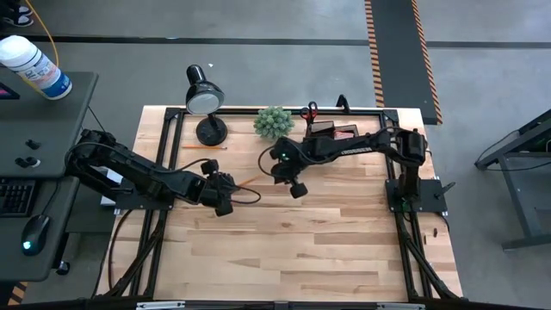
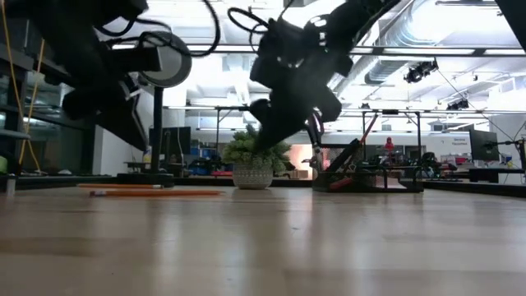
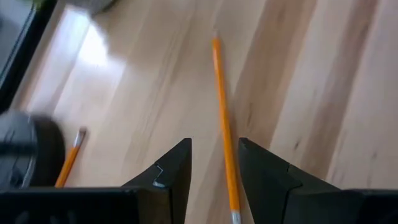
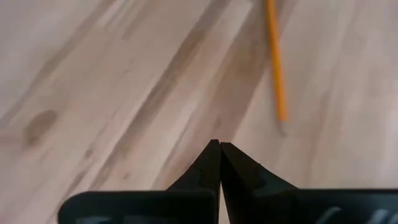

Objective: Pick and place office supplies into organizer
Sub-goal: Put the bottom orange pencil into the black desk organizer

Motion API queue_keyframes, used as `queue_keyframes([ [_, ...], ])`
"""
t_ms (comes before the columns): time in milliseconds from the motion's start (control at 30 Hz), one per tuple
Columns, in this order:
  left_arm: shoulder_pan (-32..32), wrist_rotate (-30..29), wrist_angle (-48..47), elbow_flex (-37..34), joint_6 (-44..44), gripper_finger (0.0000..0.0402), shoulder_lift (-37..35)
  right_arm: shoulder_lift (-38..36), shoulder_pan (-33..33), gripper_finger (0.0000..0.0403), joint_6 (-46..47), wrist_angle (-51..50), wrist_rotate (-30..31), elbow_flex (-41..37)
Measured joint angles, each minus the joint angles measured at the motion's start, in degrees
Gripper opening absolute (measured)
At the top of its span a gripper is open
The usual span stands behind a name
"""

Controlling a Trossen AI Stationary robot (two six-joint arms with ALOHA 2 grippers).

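An orange pencil point(image 3: 222, 118) lies flat on the wooden table, also seen as a short orange streak point(image 1: 247, 182) between the two arms. My left gripper point(image 3: 214, 146) hovers open over it, one finger on either side of its near part, touching nothing. My right gripper point(image 4: 219, 144) is shut and empty above the table's middle point(image 1: 295, 182), with the same pencil point(image 4: 275, 62) ahead of it. A second pencil point(image 1: 205, 147) lies by the lamp base. The black organizer point(image 1: 331, 131) stands at the far edge with red-handled scissors point(image 1: 310, 110) standing up in it.
A black desk lamp point(image 1: 205, 99) and a green plant ball in a pot point(image 1: 274, 122) stand along the far edge, left of the organizer. Bare wood point(image 1: 284, 250) fills the near half of the table. Beyond the table's left edge stands a desk holding a white bottle point(image 1: 34, 67).
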Motion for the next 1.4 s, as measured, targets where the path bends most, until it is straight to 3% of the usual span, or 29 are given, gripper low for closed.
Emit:
queue_keyframes([
  [167, 0.0, -0.2, -5.7, 0.0, -5.5, 0.0117, 0.0, 0.0, -0.4, 0.0, 0.6, 3.0, -1.1, -4.5],
  [433, -0.8, -4.3, -5.0, -0.4, -6.5, 0.0117, 0.0, 0.0, 0.4, 0.0, 0.8, 4.6, -1.4, -7.6],
  [633, -8.7, -5.3, -2.6, -7.1, -16.3, 0.0117, 0.0, 0.0, 0.7, 0.0, 0.6, 6.0, -1.7, -9.6],
  [767, -13.9, -10.0, -4.2, -10.9, -26.4, 0.0117, -2.3, 0.0, 0.7, 0.0, 0.5, 6.8, -1.7, -10.3],
  [967, -17.8, -14.6, -0.8, -13.6, -30.4, 0.0117, -7.8, 0.0, 0.8, 0.0, 0.4, 8.6, -3.9, -10.3],
  [1200, -18.8, -12.6, 8.2, -19.3, -33.1, 0.0118, -8.0, 0.0, 0.8, 0.0, 0.4, 8.6, -4.9, -10.3],
  [1400, -18.8, -11.2, 9.4, -23.1, -38.0, 0.0118, -8.0, 0.0, 0.9, 0.0, 0.4, 8.6, -7.1, -10.3],
])
